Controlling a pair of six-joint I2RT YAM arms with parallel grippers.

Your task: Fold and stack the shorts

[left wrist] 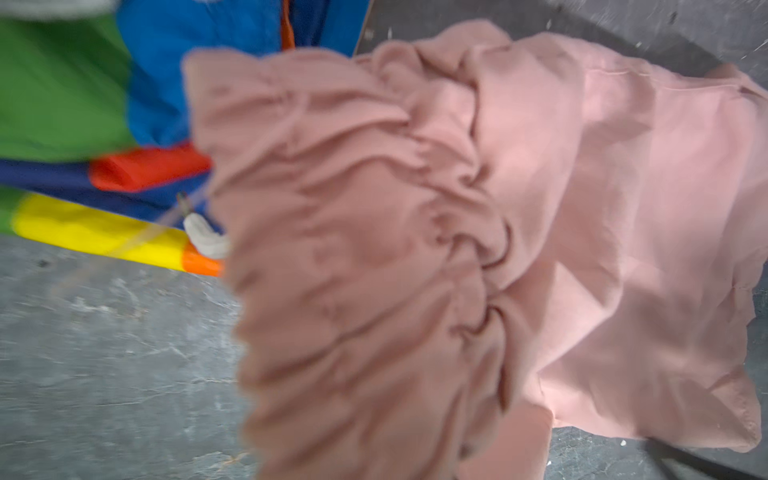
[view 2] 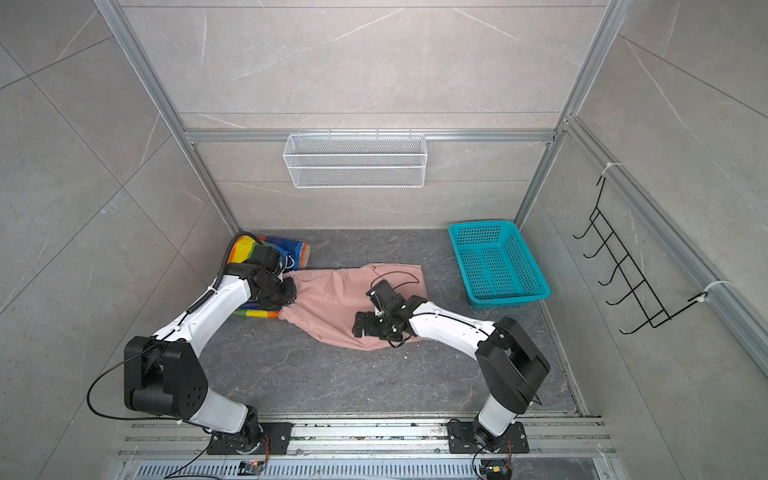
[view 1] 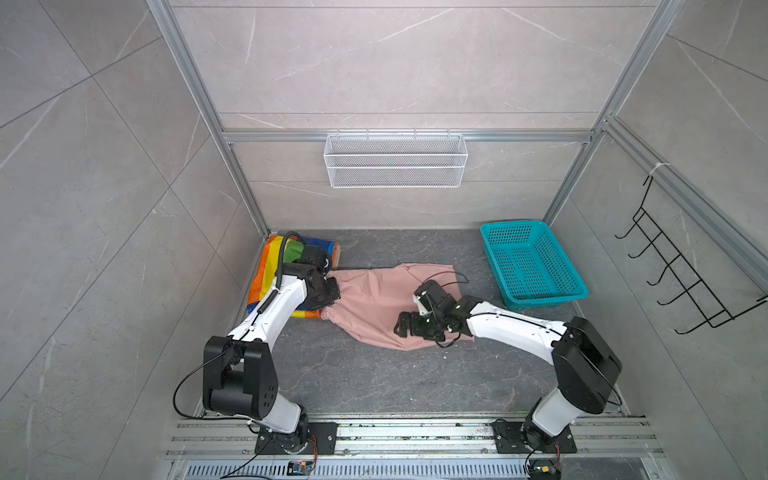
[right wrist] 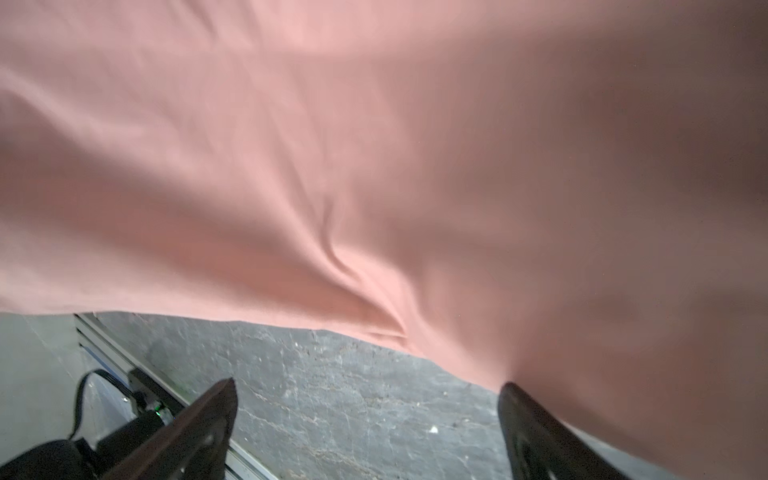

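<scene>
Pinching its jaws shut, the left gripper [view 1: 331, 291] [view 2: 290, 291] has hold of the gathered elastic waist of the dusty pink soft cotton shorts [view 1: 374, 299] [view 2: 332, 301]. In the left wrist view the bunched pink cloth [left wrist: 415, 249] rises so close to the lens that the fingers are hidden. The right gripper [view 1: 402, 325] [view 2: 360, 325] [right wrist: 368, 384] stands with its two black fingers [right wrist: 216, 411] spread wide and nothing between them. It is low over the near hem of the same shorts [right wrist: 374, 166]; I cannot tell whether a fingertip touches the cloth.

The pink shorts lie spread across the middle of the floor, waist to the left, legs to the right. Their waist end overlaps the near edge of the shiny rainbow-striped shorts [view 1: 270, 259] [view 2: 243, 249] [left wrist: 62, 104], which lie flat in the far left corner under the left arm.

Everything rests on a dark grey, stone-patterned floor slab [view 1: 395, 382] [view 2: 353, 382]. A teal perforated plastic basket [view 1: 512, 226] [view 2: 482, 226] sits in the far right corner, well apart from the shorts. Pale grey marble-look panels wall the cell, held in aluminium framing [view 1: 415, 136]. A white wire-mesh basket [view 1: 395, 160] [view 2: 355, 160] hangs on the back rail, and a black wire hook rack [view 1: 681, 270] [view 2: 623, 270] hangs on the right wall. Both arm bases are bolted to a slotted metal rail [view 1: 415, 434] at the front.

A small white mark [view 1: 326, 262] on the left arm's wrist housing is too small to read.
</scene>
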